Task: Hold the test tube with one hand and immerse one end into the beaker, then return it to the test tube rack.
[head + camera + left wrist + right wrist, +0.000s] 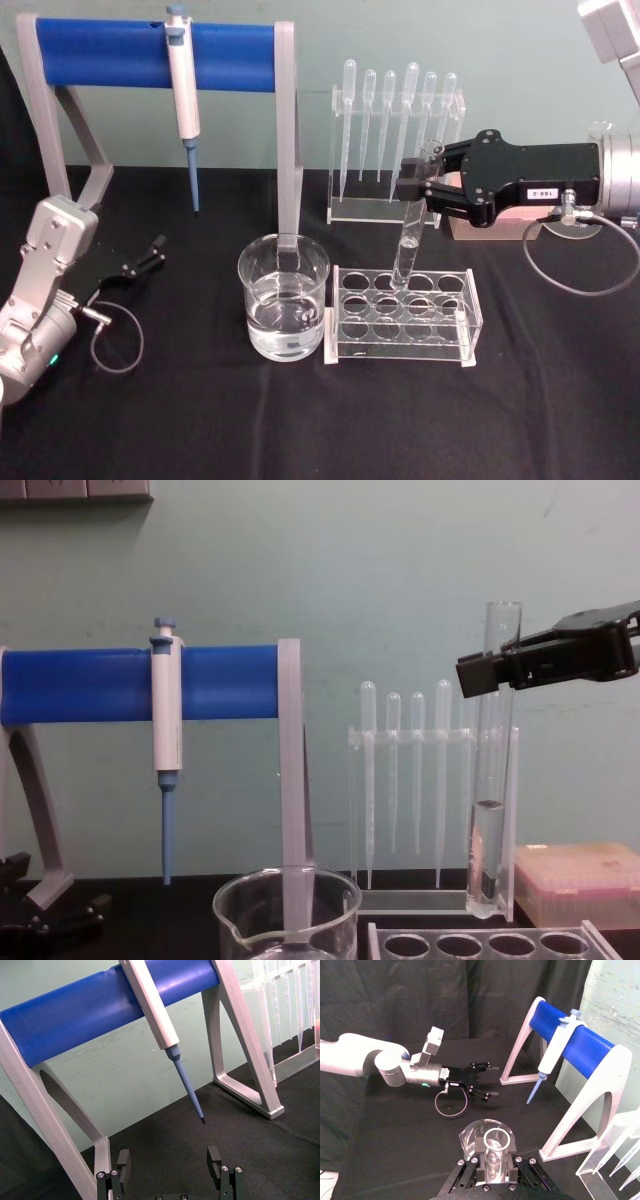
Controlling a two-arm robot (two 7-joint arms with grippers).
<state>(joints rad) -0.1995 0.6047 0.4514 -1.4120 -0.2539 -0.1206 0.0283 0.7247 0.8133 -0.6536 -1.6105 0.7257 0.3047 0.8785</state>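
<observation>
Right black two-fingered gripper (424, 186) grasps the slim clear glass test tube (409, 235) near its rim. The tube hangs below it, tip just above the clear acrylic rack (471, 318). Wide glass beaker (283, 300) sits lower, to the gripper's left. Can't confirm the dip; racking remains. Left gripper (150, 252) released, parked above the desk (200, 420).

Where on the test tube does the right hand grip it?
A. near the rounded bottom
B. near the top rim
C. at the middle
B: the right hand is closed on the test tube just under its rim; most of the tube hangs below.
</observation>
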